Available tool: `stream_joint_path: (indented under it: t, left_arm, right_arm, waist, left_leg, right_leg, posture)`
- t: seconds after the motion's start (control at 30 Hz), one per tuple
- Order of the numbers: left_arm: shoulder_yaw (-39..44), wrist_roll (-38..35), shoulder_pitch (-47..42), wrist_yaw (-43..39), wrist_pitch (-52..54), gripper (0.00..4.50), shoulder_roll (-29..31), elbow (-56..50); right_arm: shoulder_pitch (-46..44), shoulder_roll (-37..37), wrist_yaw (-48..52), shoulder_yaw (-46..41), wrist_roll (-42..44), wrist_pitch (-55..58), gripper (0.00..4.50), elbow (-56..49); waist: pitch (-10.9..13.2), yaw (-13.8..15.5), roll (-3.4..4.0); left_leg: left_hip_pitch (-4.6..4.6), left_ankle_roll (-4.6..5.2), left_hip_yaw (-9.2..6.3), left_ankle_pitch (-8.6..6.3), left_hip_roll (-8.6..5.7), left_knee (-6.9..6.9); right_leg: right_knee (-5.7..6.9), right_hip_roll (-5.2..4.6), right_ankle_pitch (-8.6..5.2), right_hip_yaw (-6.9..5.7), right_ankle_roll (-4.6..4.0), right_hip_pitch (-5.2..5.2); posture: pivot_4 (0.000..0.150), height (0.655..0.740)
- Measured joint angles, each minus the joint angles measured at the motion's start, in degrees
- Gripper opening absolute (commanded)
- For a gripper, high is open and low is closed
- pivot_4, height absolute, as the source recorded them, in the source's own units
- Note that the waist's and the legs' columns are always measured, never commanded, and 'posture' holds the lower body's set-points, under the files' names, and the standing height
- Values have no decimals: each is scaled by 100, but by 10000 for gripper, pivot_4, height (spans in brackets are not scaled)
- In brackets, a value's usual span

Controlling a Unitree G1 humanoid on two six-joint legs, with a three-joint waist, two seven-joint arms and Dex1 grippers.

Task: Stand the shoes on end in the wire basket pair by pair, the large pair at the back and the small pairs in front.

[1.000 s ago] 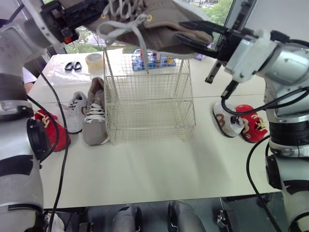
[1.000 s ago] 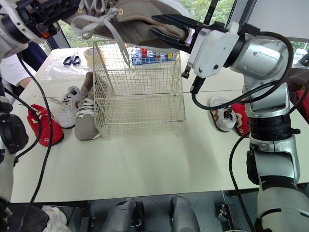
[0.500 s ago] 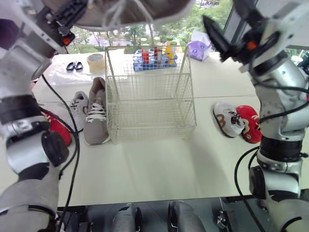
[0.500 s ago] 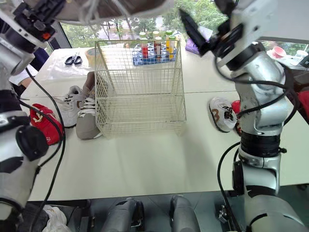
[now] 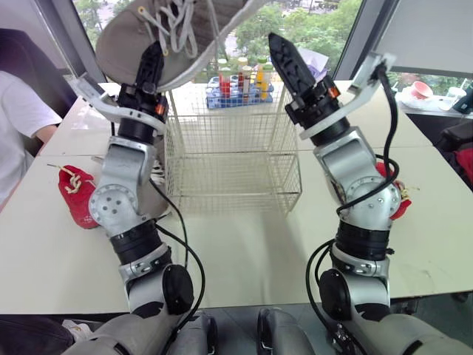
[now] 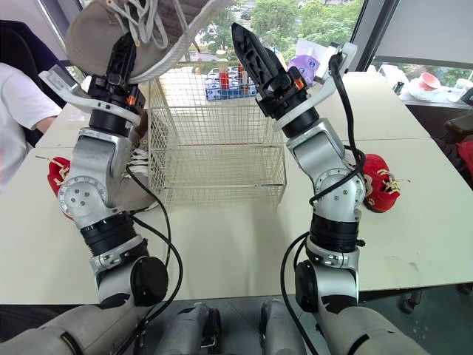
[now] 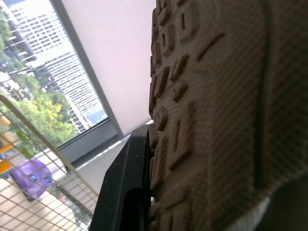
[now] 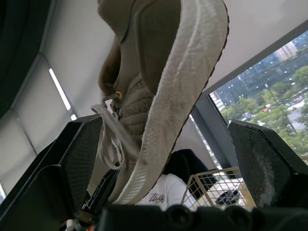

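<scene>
- At the far left edge, a person (image 5: 18, 126) in a white shirt, beside the table (image 5: 244, 244).
- On the table near that edge, one red shoe (image 5: 75, 194) with pale laces, well apart from the basket.
- Up high, left gripper (image 5: 151, 58) clenched on the large tan shoe (image 5: 137, 33). In the left wrist view, one black finger (image 7: 122, 192) pressed flat against the ridged sole; the other finger hidden by the shoe.
- One shoe in that grip: in the air, higher than the basket's rim and toward its left side, not inside the wire, white laces dangling loose.
- Low behind the left forearm, just beside the basket's left wall, part of one grey shoe (image 6: 137, 198) with white laces above it. Rest covered by the arm, so no firm count there.
- Mid-table, one wire basket (image 5: 233, 159), cream-coloured, upright, top open.
- Behind the basket, one blue rack of bottles (image 5: 238, 80), contents red and yellow; number of bottles not tellable through the wire.
- Right of the basket's top, right gripper (image 5: 279, 50) raised and pointing upward, released. In the right wrist view, fingers (image 8: 72, 159) spread wide, touching nothing. Tan shoe seen beyond the gap, apart from both fingers.
- Farther back on the table, one purple object (image 5: 310, 61).
- Right of the right forearm, a second red shoe (image 6: 375, 183) lying on the table, partly covered by the arm.
- At the far right, one pink bowl (image 5: 422, 89).
</scene>
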Motion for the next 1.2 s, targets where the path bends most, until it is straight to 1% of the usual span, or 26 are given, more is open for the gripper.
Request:
stream_joint_path:
  t: [0.13, 0.27, 0.37, 0.53, 0.6, 0.7, 0.77, 0.83, 0.93, 1.03, 1.2]
  left_arm:
    - [-355, -385, 209, -5, -60, 7682, 45, -288]
    - [-662, -507, 414, 41, -80, 7682, 133, -338]
    - [-727, -612, 417, 93, -134, 7682, 331, -339]
    - [-643, -929, 345, 111, -312, 7682, 884, -319]
    - [-661, -968, 346, 111, -405, 7682, 883, -303]
    - [-727, -1054, 292, 117, -583, 7682, 759, -169]
    - [-749, -1068, 157, 120, -670, 7682, 790, -99]
    - [-759, -1130, 50, 115, -719, 7682, 864, -99]
    - [-785, -1161, 38, 98, -736, 7682, 892, -96]
    - [-929, -1149, 102, 39, -746, 7682, 831, -95]
    - [-1371, -814, 456, -144, -642, 7682, 825, -28]
  right_arm:
    - [-79, 116, 212, 116, -89, -142, 44724, 349]
    - [-149, 202, 361, 209, -206, -302, 44724, 474]
    - [-165, 202, 389, 211, -214, -340, 44724, 479]
    - [-150, 15, 386, 106, -127, -291, 44724, 288]
    - [-150, 6, 386, 57, -108, -292, 44724, 276]
    - [-161, 122, 326, -27, 177, -266, 44724, 280]
    - [-162, 141, 211, -181, 478, -209, 44724, 281]
    - [-162, 118, 147, -309, 597, -205, 44724, 281]
    - [-162, 86, 142, -311, 596, -202, 44724, 280]
    - [-162, 220, 173, -140, 536, -217, 44724, 280]
    - [-312, 454, 286, 177, 332, -351, 44724, 295]
  waist:
    - [0, 0, 0]
    - [0, -1, 0]
    - [0, -5, 0]
    - [0, -6, 1]
    - [0, 13, 0]
    - [-1, 16, 0]
    - [0, 16, 0]
    - [0, 2, 0]
    - [-1, -5, 0]
    - [-1, -6, 0]
    - [-1, 2, 0]
  left_leg:
    - [2, -4, 0, 2, 0, 0]
    - [1, -6, -1, 3, 0, 0]
    - [1, -9, -1, 5, 0, 0]
    - [2, -18, -2, 10, 2, -1]
    - [2, -16, -5, 9, 1, -1]
    - [1, -15, -9, 9, 1, -1]
    - [0, -15, -11, 9, 0, -1]
    - [1, -17, -12, 9, 1, -2]
    - [1, -17, -11, 10, 1, -4]
    - [2, -18, -12, 10, 1, -6]
    - [1, -18, -13, 10, 1, -5]
  right_leg:
    - [0, 0, 0, 0, 0, 1]
    - [0, 1, 0, -1, 0, 1]
    - [0, 1, 0, -1, 0, 1]
    - [-1, 3, 0, -1, -1, 1]
    - [-10, 2, 0, -6, -1, 8]
    - [-27, 2, 0, -8, -1, 11]
    - [-34, 3, 0, -12, -1, 13]
    - [-43, 3, 0, -12, -1, 18]
    - [-49, 4, 0, -12, -1, 21]
    - [-50, 6, 0, -13, -1, 21]
    - [-53, 7, 0, -14, -1, 22]
  posture:
    - [1500, 7400]
    - [1500, 7400]
    - [1500, 7400]
    - [1500, 7400]
    - [1500, 7400]
    - [1500, 7400]
    - [1500, 7400]
    - [1500, 7400]
    - [1500, 7400]
    - [1500, 7400]
    - [1500, 7400]
